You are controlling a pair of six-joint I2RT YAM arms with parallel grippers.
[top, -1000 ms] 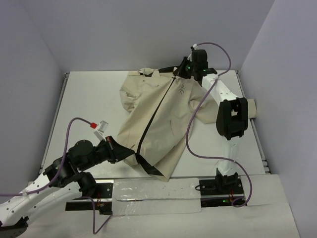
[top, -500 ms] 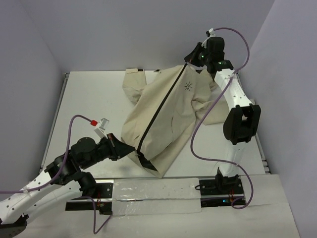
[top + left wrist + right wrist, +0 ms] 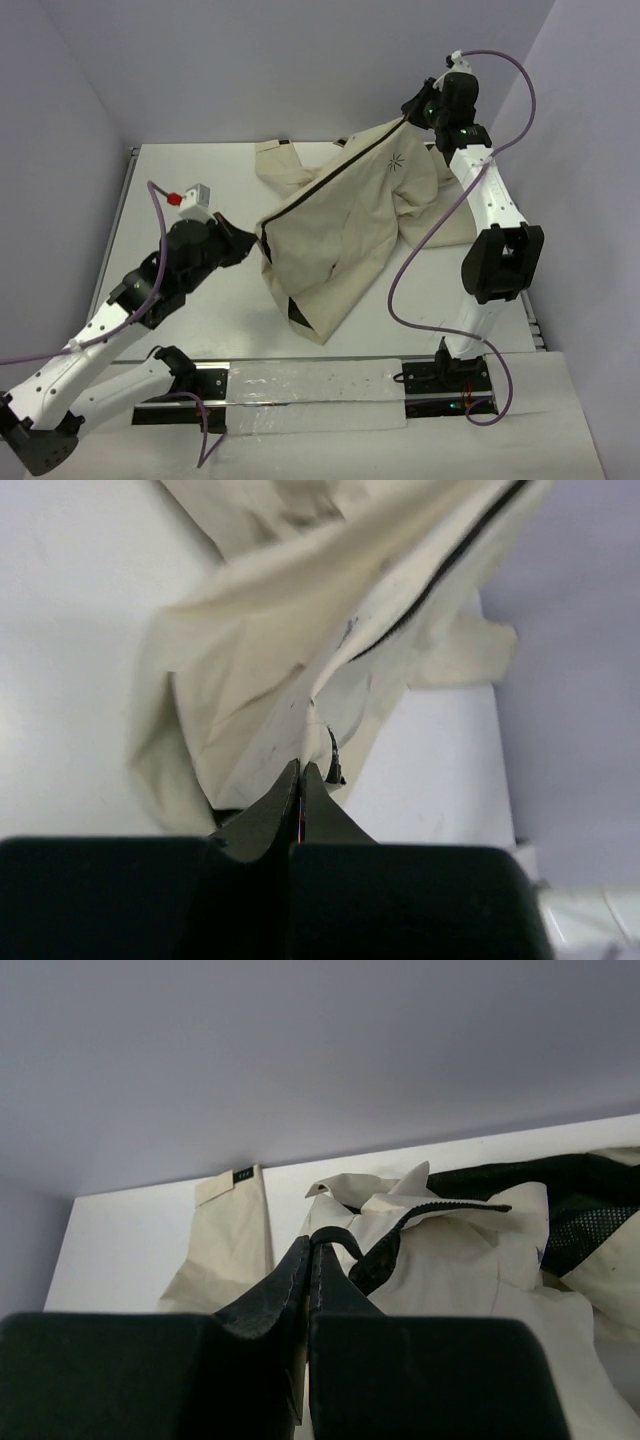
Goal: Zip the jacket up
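Observation:
The beige jacket (image 3: 345, 225) hangs stretched between my two grippers, its dark zipper line (image 3: 335, 175) running diagonally and the star logo (image 3: 397, 160) facing up. My left gripper (image 3: 252, 243) is shut on the jacket's lower front edge; in the left wrist view the gripper (image 3: 300, 772) pinches cream fabric (image 3: 270, 650) beside a small dangling zipper pull (image 3: 335, 765). My right gripper (image 3: 411, 111) is shut on the jacket's top by the collar; in the right wrist view the gripper (image 3: 313, 1248) clamps a dark strip of the zipper edge (image 3: 440, 1215).
One sleeve (image 3: 275, 160) lies on the white table (image 3: 170, 190) at the back, its cuff with a black tag (image 3: 233, 1185) near the rear wall. Purple cables (image 3: 410, 260) loop off both arms. A shiny plastic strip (image 3: 310, 385) covers the near edge.
Both arms rose with the jacket. The left gripper moved away from the near edge; the right gripper moved up and right. The jacket's front is pulled taut and lifted off the table.

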